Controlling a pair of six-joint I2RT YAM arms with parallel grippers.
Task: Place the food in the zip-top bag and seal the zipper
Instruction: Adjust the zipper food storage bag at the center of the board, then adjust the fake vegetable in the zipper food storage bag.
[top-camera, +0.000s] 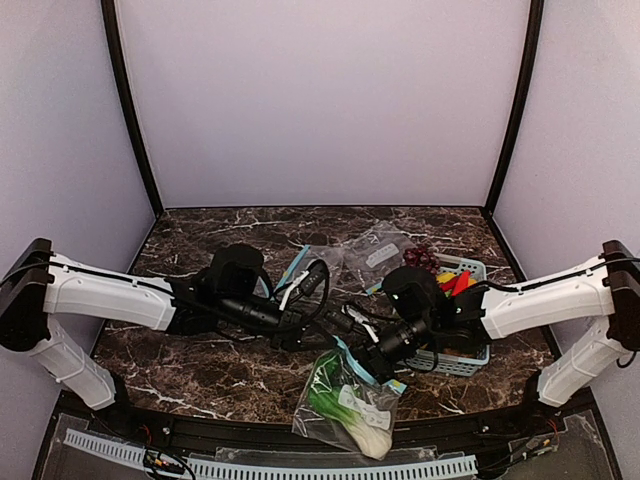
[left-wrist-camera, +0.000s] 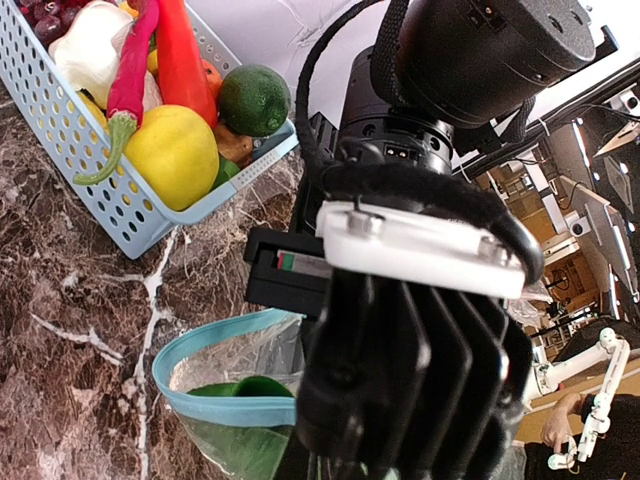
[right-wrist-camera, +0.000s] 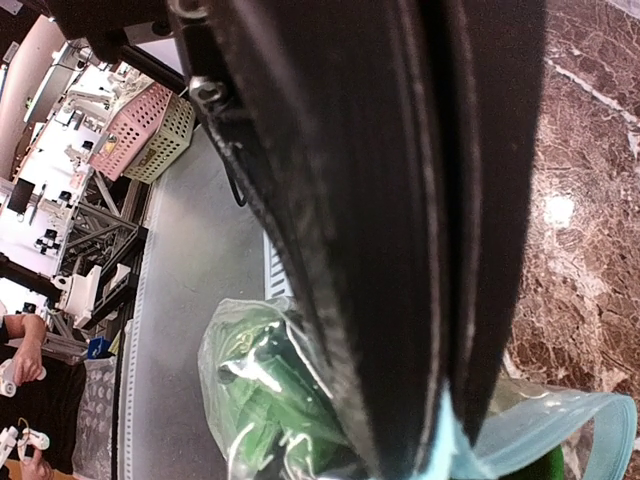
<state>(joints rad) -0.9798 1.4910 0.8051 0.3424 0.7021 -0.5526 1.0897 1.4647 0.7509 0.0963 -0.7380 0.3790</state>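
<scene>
Clear plastic with a long light-blue zipper strip (left-wrist-camera: 225, 408) along its mouth, the large zip-top bag (top-camera: 310, 420) is held up above the near middle of the dark marble table (top-camera: 200, 370). Its closed bottom points to the near edge and its mouth to the far side, where both grippers meet. We see the big leafy toy vegetable with white stalk and green leaves (top-camera: 355, 410) already inside. In the left wrist view the strip stands open as a loop, with something dark green just inside. We cannot tell whether this is a leaf or the cucumber.

The right gripper (right-wrist-camera: 435, 400) has its fingers pressed together on the blue strip at one end of the mouth. The left gripper (top-camera: 345, 323) is just to the left and a little farther. Its jaws are together, but we cannot see if anything is pinched between them.

In our judgement, the next move depends on this relation. The red-orange tapered toy vegetable (left-wrist-camera: 180, 55) rests in the light-blue perforated plastic basket (left-wrist-camera: 90, 170), to the right of the bag and farther, behind the right arm. The right arm is nearer to it but is busy with the mouth, so the left one would have to reach across. The vegetable's long axis should then point into the loop, along the bag's length.
</scene>
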